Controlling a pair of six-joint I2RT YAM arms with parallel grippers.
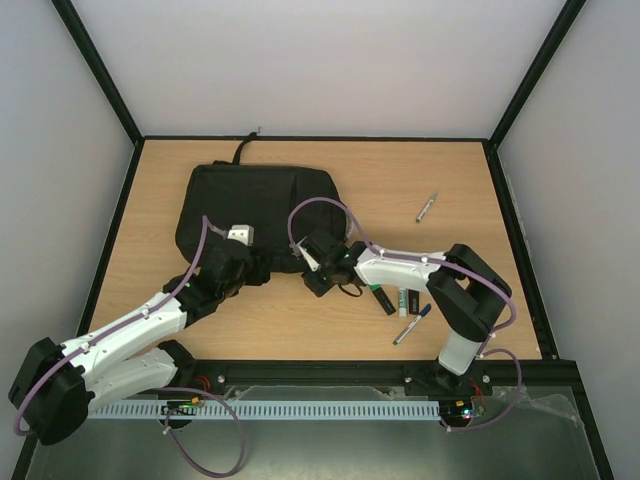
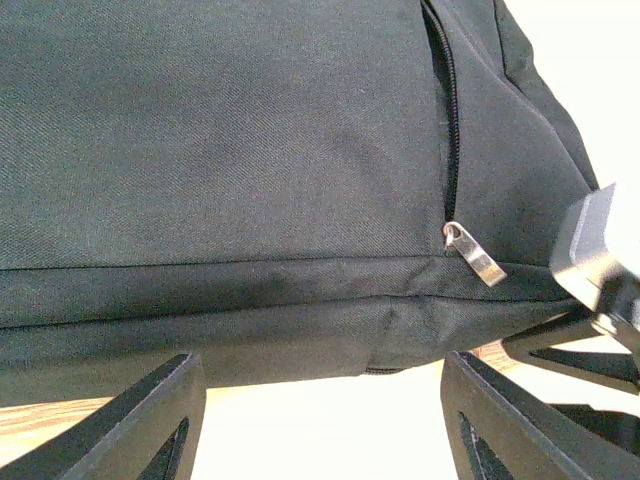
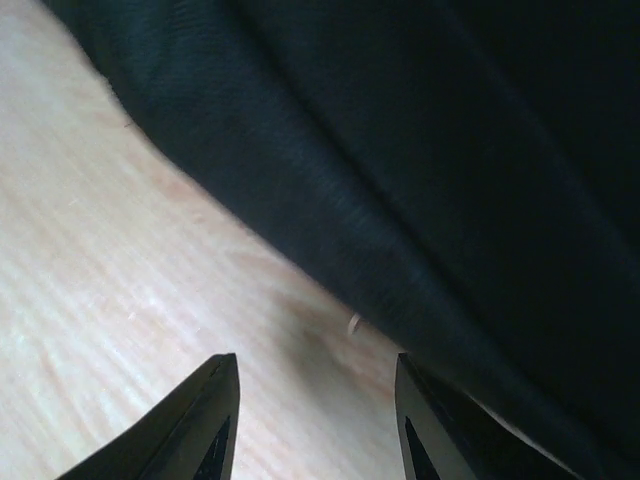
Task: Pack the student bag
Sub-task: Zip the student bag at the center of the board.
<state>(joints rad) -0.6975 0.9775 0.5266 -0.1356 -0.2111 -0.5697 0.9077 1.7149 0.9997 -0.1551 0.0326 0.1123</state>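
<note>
From above, the student bag [image 1: 258,205] lies flat on the far left-centre part of the worktop [image 1: 440,180], with its black strap [image 1: 243,150] trailing off the far edge. The left pincer [image 1: 245,262] is at the bag's near edge and the right pincer [image 1: 312,268] at its near right corner. Loose pens and markers [image 1: 400,305] lie near the right arm, and one pen [image 1: 427,207] sits well apart to the far right. From this height the fingers are too small to read.

In the left wrist view, the left pincer [image 2: 320,420] is spread wide with nothing between its fingers, facing the bag's [image 2: 220,150] near side. A closed zipper [image 2: 450,130] ends in a metal zipper pull [image 2: 475,255], which sits right of the pincer's centre line. The step in hand looks like opening the bag. To do that well, the pincer should shift right until the pull sits squarely between the fingers, then pinch the metal tab only, not the cloth. A grey block [image 2: 600,240] is cut off at the right edge, and I cannot tell what it is.

In the right wrist view, the right pincer [image 3: 315,420] is parted over bare worktop [image 3: 120,250], holding nothing, with its right finger just beside the bag's [image 3: 450,150] hem. Pressing that corner down would steady the bag while the zip is drawn. The fabric here is dark and blurred, with a seam but no zipper visible.
</note>
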